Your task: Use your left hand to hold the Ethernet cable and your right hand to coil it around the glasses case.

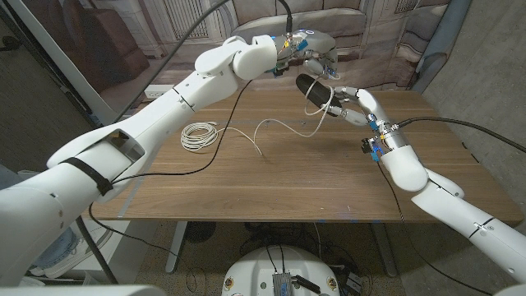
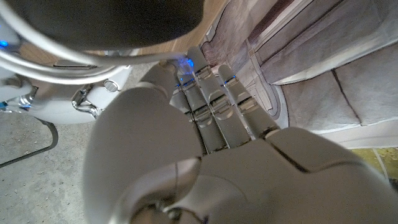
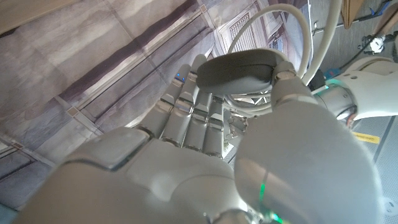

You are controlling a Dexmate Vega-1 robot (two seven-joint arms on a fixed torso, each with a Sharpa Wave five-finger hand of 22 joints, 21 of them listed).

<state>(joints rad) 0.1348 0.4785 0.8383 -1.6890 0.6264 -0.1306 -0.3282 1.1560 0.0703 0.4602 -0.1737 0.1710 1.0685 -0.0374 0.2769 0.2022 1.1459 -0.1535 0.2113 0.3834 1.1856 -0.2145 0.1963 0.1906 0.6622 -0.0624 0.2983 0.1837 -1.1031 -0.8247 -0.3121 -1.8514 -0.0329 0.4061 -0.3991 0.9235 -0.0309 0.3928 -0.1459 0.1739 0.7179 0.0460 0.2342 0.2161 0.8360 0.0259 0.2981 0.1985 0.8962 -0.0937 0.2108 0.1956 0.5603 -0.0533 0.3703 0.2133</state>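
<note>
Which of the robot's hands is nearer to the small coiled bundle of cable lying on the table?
Left. The left hand is raised over the table's far side, beyond the coiled bundle. The right hand, by the glasses case, is farther off to the side.

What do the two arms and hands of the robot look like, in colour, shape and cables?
Both arms are glossy white with rounded shells. The left arm wears a black band; black cables run along both. The hands, left hand and right hand, are light grey with segmented fingers and small blue lights.

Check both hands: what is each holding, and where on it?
Left hand grips the white Ethernet cable near its end. Right hand holds the black glasses case by one end.
</note>
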